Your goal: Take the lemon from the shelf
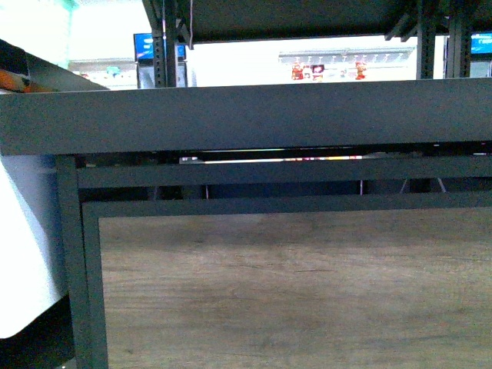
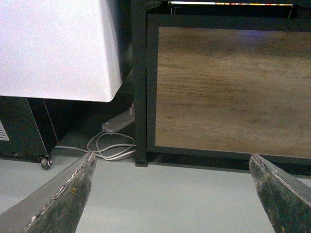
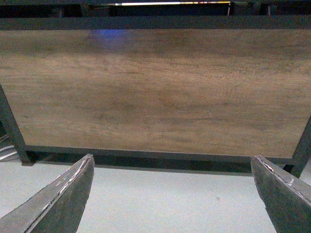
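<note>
The lemon is out of view in every frame. The shelf fills the front view: the black raised rim of its deck runs across at eye level, with the wood-grain front panel below. I cannot see the deck's top surface from here. My left gripper hangs open low over the grey floor, facing the panel near its left black upright. My right gripper is open too, low over the floor in front of the panel. Nothing lies between either pair of fingers. Neither arm shows in the front view.
A white cabinet on a black wheeled base stands left of the shelf, with a power strip and white cables on the floor beside the upright. An upper deck overhangs the shelf. Racks of goods show far behind.
</note>
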### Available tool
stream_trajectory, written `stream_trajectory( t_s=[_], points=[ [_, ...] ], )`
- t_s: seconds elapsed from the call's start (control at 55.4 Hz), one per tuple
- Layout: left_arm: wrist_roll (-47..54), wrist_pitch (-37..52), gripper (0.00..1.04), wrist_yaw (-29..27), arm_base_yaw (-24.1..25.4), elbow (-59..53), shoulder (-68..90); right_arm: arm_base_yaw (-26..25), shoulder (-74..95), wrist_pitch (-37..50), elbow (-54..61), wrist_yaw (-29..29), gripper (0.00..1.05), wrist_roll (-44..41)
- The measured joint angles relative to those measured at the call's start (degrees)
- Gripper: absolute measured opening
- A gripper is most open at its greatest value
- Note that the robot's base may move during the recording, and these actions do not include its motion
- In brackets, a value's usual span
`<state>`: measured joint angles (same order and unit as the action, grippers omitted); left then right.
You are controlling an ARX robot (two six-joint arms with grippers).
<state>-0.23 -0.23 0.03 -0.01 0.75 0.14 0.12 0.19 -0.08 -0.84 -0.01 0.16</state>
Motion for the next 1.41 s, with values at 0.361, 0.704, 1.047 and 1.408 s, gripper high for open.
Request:
stream_trajectory(
  t_s=[0.361, 0.704, 1.047, 1.408],
  points=[
    [0.0, 0.0, 0.97, 0.04, 0.0, 0.0, 0.0, 0.0, 0.0, 0.0, 0.0, -0.02, 0.97, -0.02],
    [0.0, 0.0, 0.97, -0.02, 0.0, 0.0, -0.02, 0.0, -0.02, 0.0, 0.0, -0.02, 0.97, -0.02],
    [0.0, 0.0, 0.97, 0.0, 0.0, 0.0, -0.02, 0.0, 0.02, 0.0, 0.0, 0.13, 0.97, -0.02],
    [0.0, 0.0, 0.97, 0.0, 0.0, 0.0, -0.04, 0.0, 0.0, 0.0, 0.0, 0.0, 0.97, -0.02]
  ],
)
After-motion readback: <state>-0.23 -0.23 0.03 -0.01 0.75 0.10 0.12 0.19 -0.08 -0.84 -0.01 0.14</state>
